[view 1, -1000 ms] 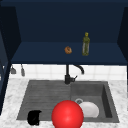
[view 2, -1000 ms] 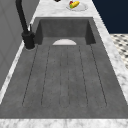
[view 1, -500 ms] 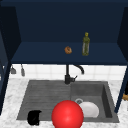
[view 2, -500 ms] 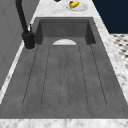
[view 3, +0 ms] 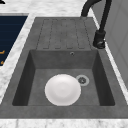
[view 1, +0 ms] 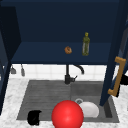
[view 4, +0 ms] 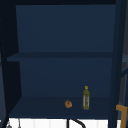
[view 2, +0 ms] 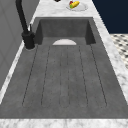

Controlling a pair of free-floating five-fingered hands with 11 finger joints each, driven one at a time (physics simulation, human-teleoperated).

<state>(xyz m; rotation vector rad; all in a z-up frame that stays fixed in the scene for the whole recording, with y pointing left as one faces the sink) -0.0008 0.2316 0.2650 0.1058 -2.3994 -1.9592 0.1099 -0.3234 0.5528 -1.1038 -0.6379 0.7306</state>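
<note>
Right hand at the cupboard handle

Right hand (view 1: 124, 80) sits just beside the yellow handle (view 1: 117, 75) on the open cupboard door (view 1: 110, 62), up over the right end of the sink (view 1: 45, 92). I cannot tell if it grips the bar or only touches it. The handle looks hard and stiff, not slippery, and best held round its middle. Left hand (view 1: 34, 117) hangs at the sink's front edge, near a red ball (view 1: 67, 114). The door has moved since a second ago
</note>
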